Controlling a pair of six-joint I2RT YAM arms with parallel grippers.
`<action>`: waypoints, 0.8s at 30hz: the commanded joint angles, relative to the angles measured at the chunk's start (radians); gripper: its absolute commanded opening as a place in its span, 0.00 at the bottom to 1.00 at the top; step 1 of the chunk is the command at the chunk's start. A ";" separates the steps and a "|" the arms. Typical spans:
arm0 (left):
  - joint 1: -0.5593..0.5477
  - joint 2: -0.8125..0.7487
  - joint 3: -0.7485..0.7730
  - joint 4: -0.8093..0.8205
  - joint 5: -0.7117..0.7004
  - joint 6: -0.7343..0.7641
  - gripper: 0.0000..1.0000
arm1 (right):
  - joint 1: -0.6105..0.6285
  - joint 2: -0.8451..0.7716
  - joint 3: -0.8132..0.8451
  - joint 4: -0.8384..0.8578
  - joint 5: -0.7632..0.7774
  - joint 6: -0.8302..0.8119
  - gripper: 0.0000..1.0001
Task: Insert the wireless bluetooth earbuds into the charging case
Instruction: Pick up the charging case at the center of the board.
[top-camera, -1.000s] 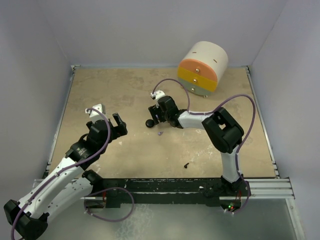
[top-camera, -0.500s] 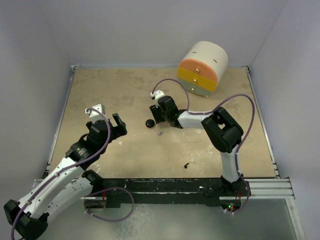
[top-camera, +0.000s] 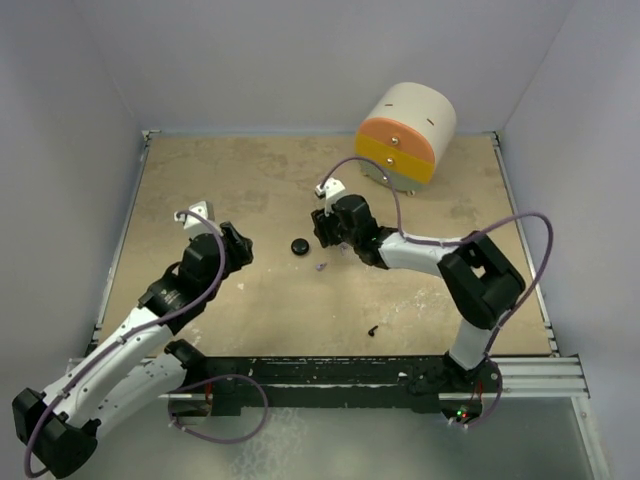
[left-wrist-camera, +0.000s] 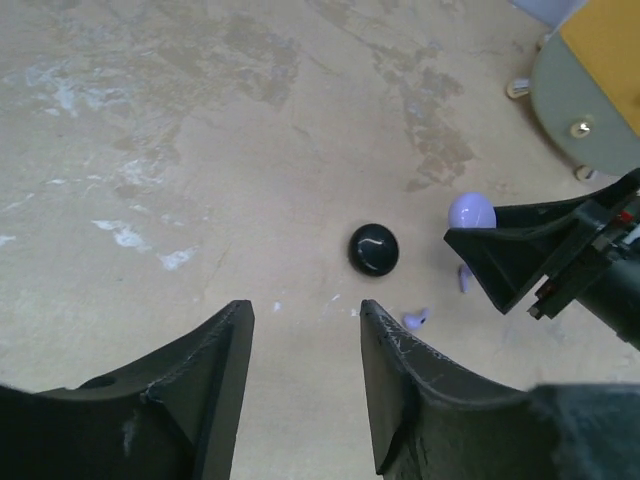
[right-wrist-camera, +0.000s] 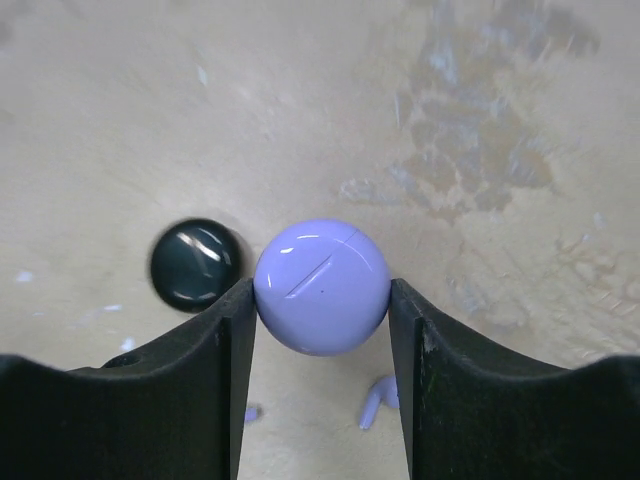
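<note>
My right gripper (right-wrist-camera: 322, 290) is shut on a round lilac charging case (right-wrist-camera: 322, 285), pinched by its sides just above the table; the case also shows in the left wrist view (left-wrist-camera: 470, 211). A lilac earbud (right-wrist-camera: 378, 400) lies on the table under it, and a second lilac bit (right-wrist-camera: 250, 412) lies to its left. From the left wrist I see these as two lilac earbuds (left-wrist-camera: 415, 320) (left-wrist-camera: 463, 278). A black earbud (top-camera: 371, 329) lies alone near the front edge. My left gripper (left-wrist-camera: 305, 310) is open and empty, left of the others (top-camera: 237, 248).
A round black case (right-wrist-camera: 195, 263) sits on the table just left of the held one (top-camera: 299, 244). A cylindrical drawer unit (top-camera: 405, 135) with orange, yellow and grey fronts stands at the back right. Pale walls enclose the table on three sides.
The right gripper has closed on the lilac case and shifted a little right and back, its elbow swinging right. The left gripper's jaws have narrowed and it has edged forward.
</note>
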 joint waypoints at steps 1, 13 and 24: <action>-0.001 0.048 0.006 0.200 0.070 -0.035 0.44 | -0.005 -0.154 -0.024 0.110 -0.074 0.023 0.38; -0.003 0.246 -0.014 0.517 0.226 -0.069 0.88 | 0.004 -0.359 -0.195 0.218 -0.145 0.063 0.36; -0.003 0.409 -0.054 0.826 0.331 -0.127 0.70 | 0.009 -0.365 -0.154 0.192 -0.216 0.087 0.33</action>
